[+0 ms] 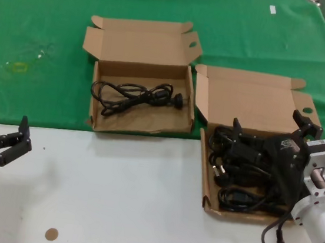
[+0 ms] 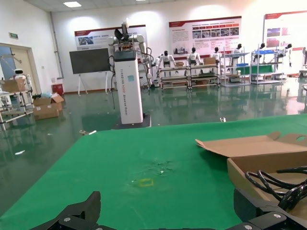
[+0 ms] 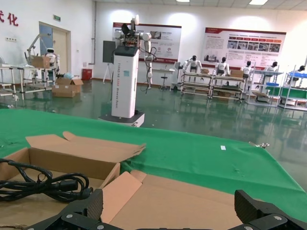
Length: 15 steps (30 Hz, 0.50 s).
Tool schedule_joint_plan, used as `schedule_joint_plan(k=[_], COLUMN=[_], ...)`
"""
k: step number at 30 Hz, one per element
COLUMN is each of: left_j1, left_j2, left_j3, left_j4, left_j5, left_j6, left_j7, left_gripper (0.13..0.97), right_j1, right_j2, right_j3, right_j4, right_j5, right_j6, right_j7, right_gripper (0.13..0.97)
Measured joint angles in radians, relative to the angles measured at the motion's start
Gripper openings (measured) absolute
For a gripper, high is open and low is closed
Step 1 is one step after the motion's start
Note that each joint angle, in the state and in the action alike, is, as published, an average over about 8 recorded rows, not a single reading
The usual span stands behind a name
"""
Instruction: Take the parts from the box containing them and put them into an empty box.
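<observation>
The long box [image 1: 208, 180] at the right holds several tangled black cables [image 1: 245, 173]; its tall lid [image 1: 254, 103] stands open. My right gripper [image 1: 268, 127] is open and hovers over this box's far end, holding nothing. In the right wrist view my right gripper [image 3: 169, 201] faces the lid [image 3: 201, 201]. The squarish box [image 1: 100, 123] at the back left holds one black cable [image 1: 136, 94], and its lid has an oval cut-out [image 1: 193, 44]. This box [image 3: 72, 160] and its cable [image 3: 48, 184] also show in the right wrist view. My left gripper [image 1: 12, 136] is open and empty over the white table at the front left.
Green cloth [image 1: 42, 35] covers the back of the table; the front is white [image 1: 117, 199]. A small brown disc [image 1: 51, 234] lies near the front edge. In the left wrist view my left gripper [image 2: 168, 203] faces the cloth, with the squarish box [image 2: 249, 172] to one side.
</observation>
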State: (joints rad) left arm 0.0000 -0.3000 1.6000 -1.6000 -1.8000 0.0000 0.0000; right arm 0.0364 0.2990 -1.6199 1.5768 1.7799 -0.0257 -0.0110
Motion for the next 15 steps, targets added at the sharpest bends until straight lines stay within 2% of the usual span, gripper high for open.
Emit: schedule_joint_plan(k=[15], left_j1=[0.0], left_j2=[0.0], left_j3=[0.0], left_j4=[0.0], left_j5=[0.0], left_j6=[0.0], left_j7=[0.0], left_gripper=[0.966], right_j1=[0.0], right_j2=[0.0], right_j3=[0.0], right_j4=[0.0], right_j5=[0.0], right_j6=[0.0], right_j7=[0.0], right_gripper=[0.966])
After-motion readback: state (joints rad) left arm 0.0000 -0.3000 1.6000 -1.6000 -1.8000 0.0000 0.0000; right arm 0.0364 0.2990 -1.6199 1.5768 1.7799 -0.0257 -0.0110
